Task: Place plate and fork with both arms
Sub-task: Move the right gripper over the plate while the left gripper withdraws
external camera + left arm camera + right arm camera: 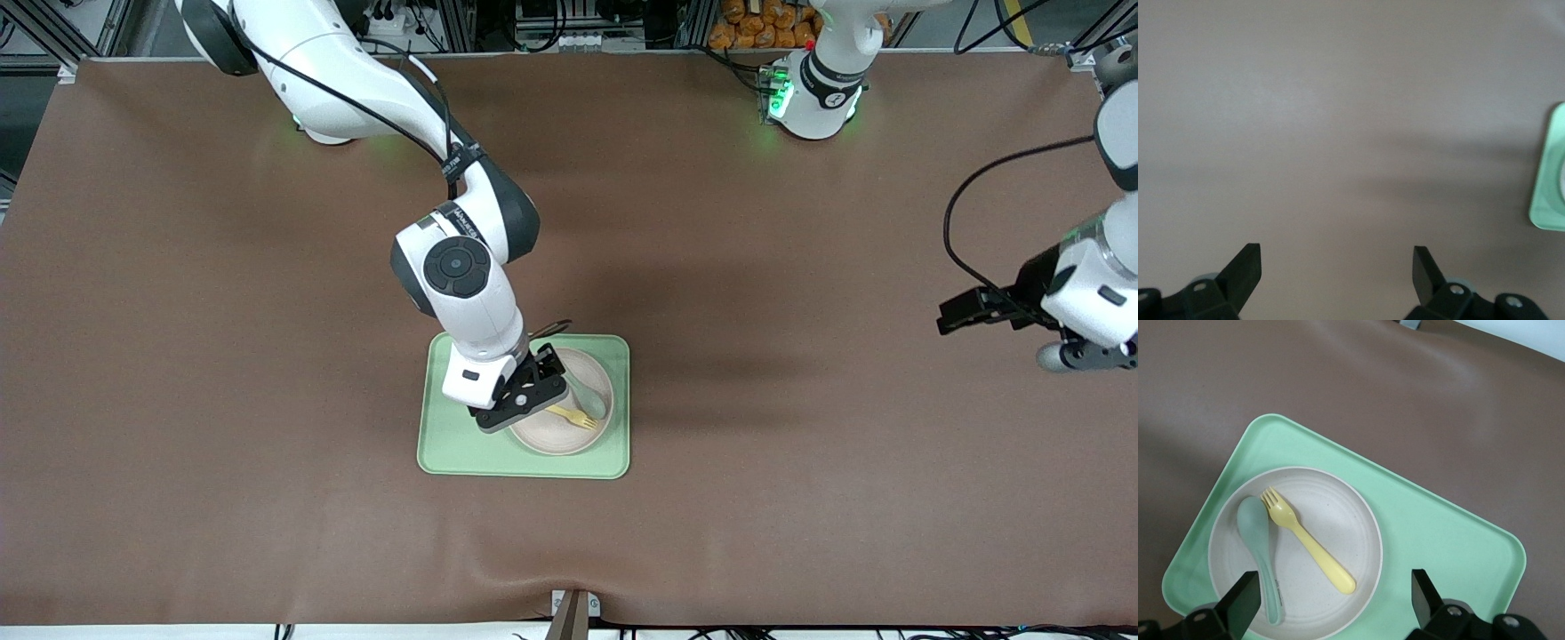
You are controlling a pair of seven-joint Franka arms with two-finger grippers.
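I have the right gripper (524, 391) hanging over the green tray (453, 444), fingers spread wide and empty, lined up above the plate (556, 436) so I can come down on it. The plate sits on the tray at the end toward the left arm, with the fork (1305, 543) and a spoon (1258, 540) lying side by side in it. The left gripper (1337, 263) is moving over bare table at its own end, likewise open and holding nothing.

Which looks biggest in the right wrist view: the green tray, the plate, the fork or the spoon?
1. Tray
2. Plate
3. Fork and spoon: they look about alike in length, so no ranking between them.
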